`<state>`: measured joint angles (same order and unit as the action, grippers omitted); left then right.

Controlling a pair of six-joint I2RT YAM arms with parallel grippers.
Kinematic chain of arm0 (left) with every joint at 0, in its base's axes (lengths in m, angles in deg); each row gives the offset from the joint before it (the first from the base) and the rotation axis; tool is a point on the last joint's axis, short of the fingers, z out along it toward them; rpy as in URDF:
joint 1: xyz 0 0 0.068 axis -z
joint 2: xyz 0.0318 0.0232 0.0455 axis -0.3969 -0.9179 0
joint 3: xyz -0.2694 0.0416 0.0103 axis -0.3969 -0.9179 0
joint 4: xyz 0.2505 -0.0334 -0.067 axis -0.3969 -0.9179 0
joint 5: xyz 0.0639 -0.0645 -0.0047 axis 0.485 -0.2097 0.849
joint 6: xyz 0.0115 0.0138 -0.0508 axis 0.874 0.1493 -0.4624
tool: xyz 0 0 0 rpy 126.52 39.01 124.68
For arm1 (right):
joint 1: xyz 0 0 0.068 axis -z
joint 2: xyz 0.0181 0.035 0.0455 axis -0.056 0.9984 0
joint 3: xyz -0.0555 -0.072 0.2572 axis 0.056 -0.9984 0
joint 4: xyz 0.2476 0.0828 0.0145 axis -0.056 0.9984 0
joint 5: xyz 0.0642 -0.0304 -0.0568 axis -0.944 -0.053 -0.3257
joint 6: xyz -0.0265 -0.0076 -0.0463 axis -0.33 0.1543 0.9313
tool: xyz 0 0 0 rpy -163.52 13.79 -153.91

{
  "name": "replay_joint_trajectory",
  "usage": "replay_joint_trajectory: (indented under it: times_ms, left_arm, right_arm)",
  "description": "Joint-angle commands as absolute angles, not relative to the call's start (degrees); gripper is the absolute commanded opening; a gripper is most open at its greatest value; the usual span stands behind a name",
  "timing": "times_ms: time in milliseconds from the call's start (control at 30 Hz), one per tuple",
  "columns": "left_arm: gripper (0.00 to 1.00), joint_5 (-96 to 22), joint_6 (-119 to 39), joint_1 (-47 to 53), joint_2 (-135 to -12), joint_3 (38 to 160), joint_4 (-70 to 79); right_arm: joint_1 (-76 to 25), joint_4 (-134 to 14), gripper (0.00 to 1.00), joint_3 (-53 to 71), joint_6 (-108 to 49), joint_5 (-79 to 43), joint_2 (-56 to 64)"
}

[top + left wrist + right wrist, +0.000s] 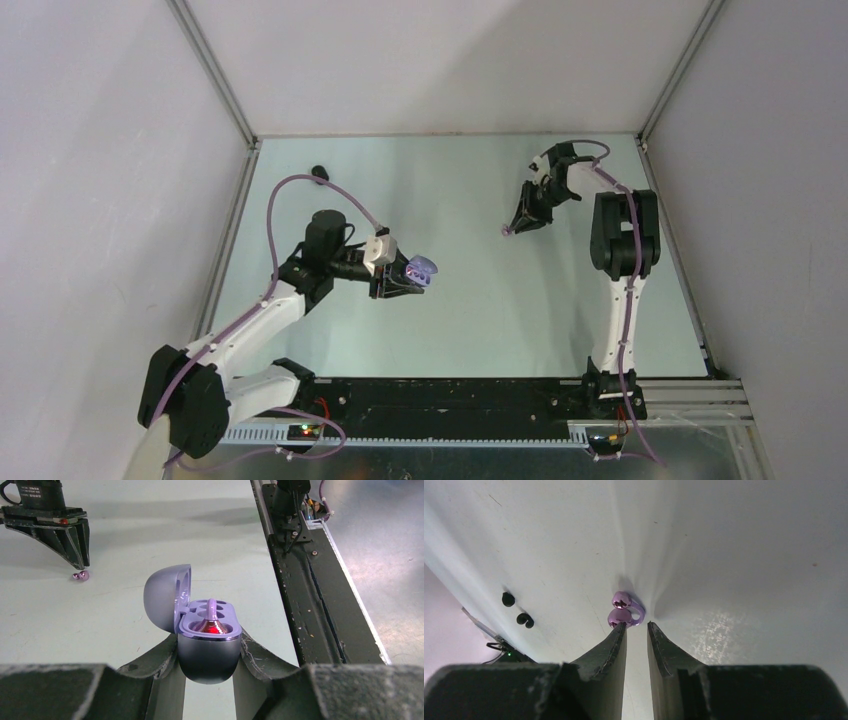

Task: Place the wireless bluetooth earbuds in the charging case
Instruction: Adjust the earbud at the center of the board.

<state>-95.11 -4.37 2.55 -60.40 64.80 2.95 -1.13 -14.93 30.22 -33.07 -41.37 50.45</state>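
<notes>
Targeting a pale purple earbud (624, 611) lying just right of table centre
Clamping the open charging case (207, 645) in left gripper (208, 652), left of centre; holding right gripper (636, 628) empty, narrowly parted, beside the bud; centring first, then pinching

Holds the charging case (207, 657) between left gripper (208, 641) fingers left of table (470, 330) centre, one earbud (212, 616) in it, second earbud (624, 609) lying farther right, at right gripper (636, 626) tips.
</notes>
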Motion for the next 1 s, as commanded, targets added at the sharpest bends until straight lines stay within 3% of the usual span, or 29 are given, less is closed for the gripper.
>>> replay_joint_trajectory:
  times_ms: [0, 967]
  left_arm:
    - [0.00, -95.64, -2.66, 3.10, -60.51, 65.96, 3.44]
    - [0.00, -95.51, -2.10, 3.07, -61.05, 65.96, 3.15]
  right_arm:
    - [-1.87, -14.56, 0.26, 32.62, -33.27, -39.03, 51.16]
    - [-3.28, -14.06, 0.29, 36.18, -33.72, -45.18, 54.98]
